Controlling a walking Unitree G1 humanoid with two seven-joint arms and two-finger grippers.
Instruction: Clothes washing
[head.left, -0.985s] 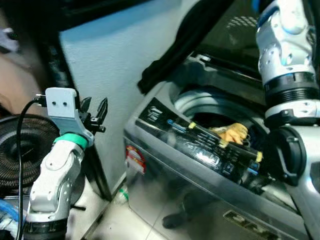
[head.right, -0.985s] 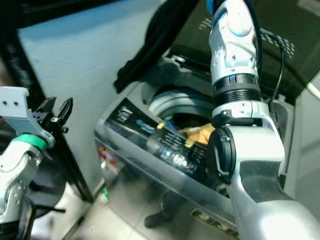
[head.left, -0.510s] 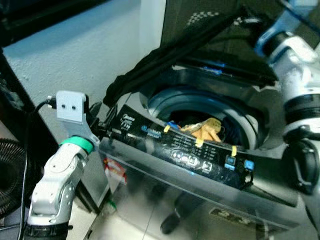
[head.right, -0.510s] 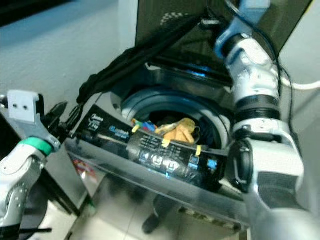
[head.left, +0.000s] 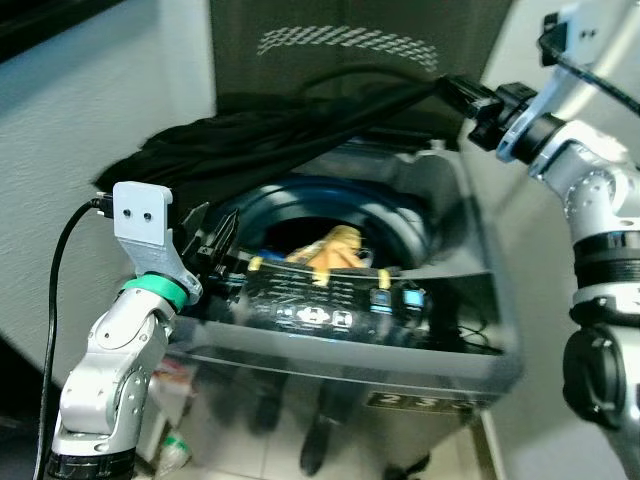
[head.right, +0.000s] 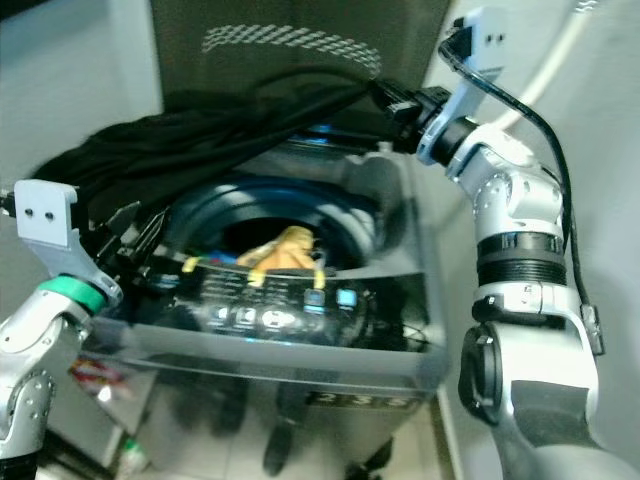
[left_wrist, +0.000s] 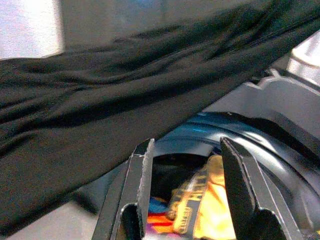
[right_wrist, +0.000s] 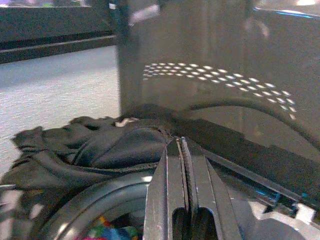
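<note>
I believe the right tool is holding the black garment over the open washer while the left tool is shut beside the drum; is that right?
Not quite: the left tool is open, as the left wrist view shows its two fingers apart. The rest holds: the right tool is holding the black garment over the open washer, with the left tool beside the drum.

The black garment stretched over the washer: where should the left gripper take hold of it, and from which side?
Grip the bunched fold of the black garment that hangs over the washer's left rim, coming from the left. There the cloth is gathered thick and nearest the left gripper.
</note>
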